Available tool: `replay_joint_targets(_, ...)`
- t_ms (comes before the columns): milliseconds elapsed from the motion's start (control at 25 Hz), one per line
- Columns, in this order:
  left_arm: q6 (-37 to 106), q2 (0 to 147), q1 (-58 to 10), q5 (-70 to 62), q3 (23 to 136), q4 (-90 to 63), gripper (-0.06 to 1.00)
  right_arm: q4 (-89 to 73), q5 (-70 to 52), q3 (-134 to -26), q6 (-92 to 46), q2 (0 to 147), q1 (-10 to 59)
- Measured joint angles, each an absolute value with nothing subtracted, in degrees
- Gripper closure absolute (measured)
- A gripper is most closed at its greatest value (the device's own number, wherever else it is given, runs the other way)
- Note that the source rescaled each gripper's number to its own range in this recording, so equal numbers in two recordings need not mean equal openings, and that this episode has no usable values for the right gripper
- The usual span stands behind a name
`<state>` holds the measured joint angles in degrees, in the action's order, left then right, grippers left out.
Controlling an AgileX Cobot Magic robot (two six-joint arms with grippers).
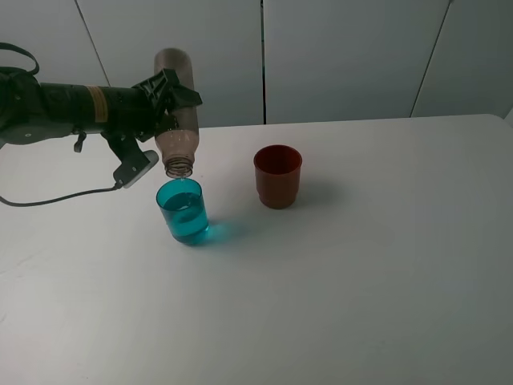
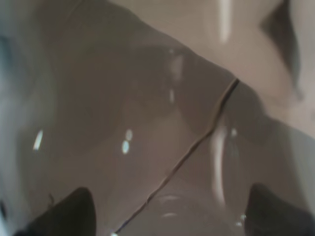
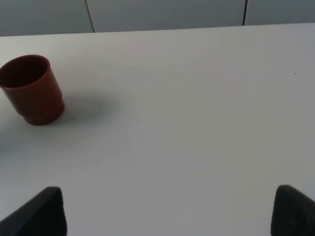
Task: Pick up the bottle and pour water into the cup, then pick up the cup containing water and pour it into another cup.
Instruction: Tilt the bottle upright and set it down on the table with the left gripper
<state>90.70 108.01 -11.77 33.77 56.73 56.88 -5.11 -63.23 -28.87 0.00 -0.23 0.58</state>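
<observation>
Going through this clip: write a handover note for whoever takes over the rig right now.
Left gripper: shut on the bottle, which is upended with its mouth just above the teal cup.
Right gripper: open, empty, above the table.
The teal cup is upright with some water in it. The red cup stands apart from it, upright, apparently empty.
Done: bottle lifted, first pour under way.
Left: finish the pour, lift the teal cup, pour into the red cup.

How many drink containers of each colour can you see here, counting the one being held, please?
Smoky grey-brown bottle: 1
Teal cup: 1
Red cup: 1
Total: 3
</observation>
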Motion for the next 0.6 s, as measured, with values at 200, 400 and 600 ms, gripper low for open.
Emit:
replay_joint_targets(200, 90.6, 108.0, -11.8, 33.6, 56.7, 56.9, 0.94, -5.1, -63.2, -28.9, 0.0, -0.2, 0.6)
replay_joint_targets(400, 89.4, 108.0, -11.8, 33.6, 56.7, 56.9, 0.94, -5.1, -63.2, -28.9, 0.0, -0.2, 0.6)
replay_joint_targets(600, 85.6, 108.0, -11.8, 33.6, 56.7, 56.7, 0.94, -5.1, -63.2, -28.9, 0.0, -0.2, 0.6)
